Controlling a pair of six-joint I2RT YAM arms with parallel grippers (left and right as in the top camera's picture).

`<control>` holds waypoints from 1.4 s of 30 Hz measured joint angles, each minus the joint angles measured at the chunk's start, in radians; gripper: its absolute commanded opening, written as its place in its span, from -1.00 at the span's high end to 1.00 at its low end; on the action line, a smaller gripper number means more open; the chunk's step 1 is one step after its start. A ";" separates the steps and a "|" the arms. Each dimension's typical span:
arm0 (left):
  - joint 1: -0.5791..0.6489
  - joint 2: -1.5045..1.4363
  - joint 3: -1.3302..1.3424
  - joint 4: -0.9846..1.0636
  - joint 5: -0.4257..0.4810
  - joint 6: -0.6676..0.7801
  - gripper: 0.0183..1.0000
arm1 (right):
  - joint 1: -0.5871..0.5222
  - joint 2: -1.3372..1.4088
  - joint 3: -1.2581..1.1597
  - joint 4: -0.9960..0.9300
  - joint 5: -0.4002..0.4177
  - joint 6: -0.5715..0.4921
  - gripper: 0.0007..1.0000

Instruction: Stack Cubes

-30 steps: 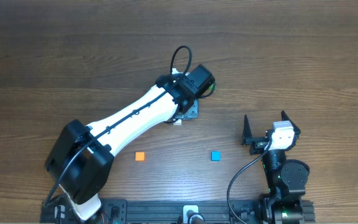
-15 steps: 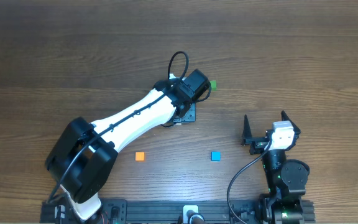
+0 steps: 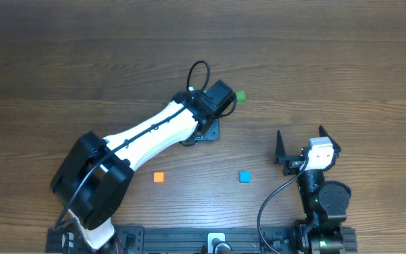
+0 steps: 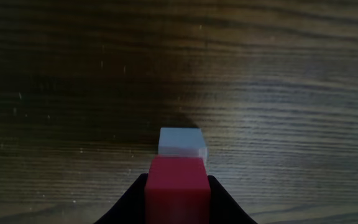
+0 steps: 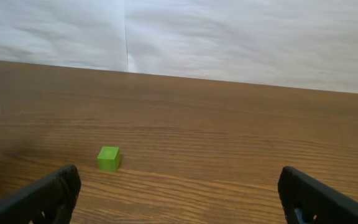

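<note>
We found the left end effector clamped on a red cube, its two dark fingers pressed against the cube's sides. In the left wrist view a white cube lay on the wooden surface directly below and just ahead of the red one. We could not tell whether the two cubes were touching or whether a gap remained between them. In the top view the left arm reached diagonally up from its base toward the middle of the surface.

A green cube sat on the surface just beside the left arm's wrist, on its far right. An orange cube and a blue cube lay well apart from each other near the arm bases, with the blue one nearer the right arm.

The right end effector hung close above its own base, its fingers spread wide apart and holding nothing. It faced the green cube across bare wood.
</note>
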 measured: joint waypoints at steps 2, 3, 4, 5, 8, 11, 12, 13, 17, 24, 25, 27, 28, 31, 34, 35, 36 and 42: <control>0.000 0.001 -0.003 0.007 0.003 0.000 0.96 | 0.000 0.000 0.000 0.000 0.000 0.000 -0.99; 0.000 0.001 -0.003 0.012 0.003 -0.001 0.95 | 0.000 0.000 0.000 0.000 0.000 -0.001 -0.99; 0.000 0.001 -0.003 0.014 0.003 -0.003 0.95 | 0.000 0.000 0.000 0.000 0.000 0.000 -0.99; 0.000 0.001 -0.003 0.015 0.003 -0.003 0.95 | 0.000 0.000 0.000 0.000 0.000 0.000 -0.99; 0.000 0.001 -0.003 0.015 0.003 -0.003 0.96 | 0.000 0.000 0.000 0.000 0.000 0.000 -0.99; 0.000 0.001 -0.003 0.015 0.003 -0.003 0.95 | 0.000 0.000 0.000 0.000 0.000 0.000 -0.99; 0.001 0.001 -0.003 0.015 0.004 -0.003 0.96 | 0.000 0.000 0.000 0.000 0.000 0.000 -0.99; 0.003 0.001 -0.003 0.015 0.004 -0.003 0.96 | 0.000 0.000 0.000 0.000 0.000 0.000 -0.99; 0.005 0.005 -0.003 0.023 0.006 -0.003 0.96 | 0.000 0.000 0.000 0.000 0.000 0.000 -0.99; 0.006 0.011 -0.003 0.042 0.006 -0.003 0.89 | 0.000 0.000 0.000 0.000 0.000 0.000 -0.99; 0.007 0.011 -0.003 0.042 0.006 -0.003 0.88 | 0.000 0.000 0.000 0.000 0.000 0.000 -0.99; 0.008 0.011 -0.003 0.042 0.006 -0.003 0.84 | 0.000 0.000 0.000 0.000 0.000 0.000 -0.99; 0.008 0.011 -0.003 0.042 0.006 -0.003 0.82 | 0.000 0.000 0.000 0.000 0.000 0.000 -0.99; 0.008 0.011 -0.003 0.041 0.006 -0.003 0.80 | 0.000 0.000 0.000 0.000 0.000 0.000 -0.99; 0.008 0.011 -0.003 0.040 0.006 -0.003 0.78 | 0.000 0.000 0.000 0.000 0.000 0.000 -0.98; 0.008 0.011 -0.003 0.040 0.006 -0.003 0.75 | 0.000 0.000 0.000 0.000 0.000 0.000 -0.98; 0.008 0.011 -0.003 0.040 0.006 -0.003 0.72 | 0.000 0.000 0.000 0.000 0.000 0.000 -0.98; 0.008 0.011 -0.003 0.040 0.006 -0.003 0.53 | 0.000 0.000 0.000 0.000 0.000 -0.001 -0.98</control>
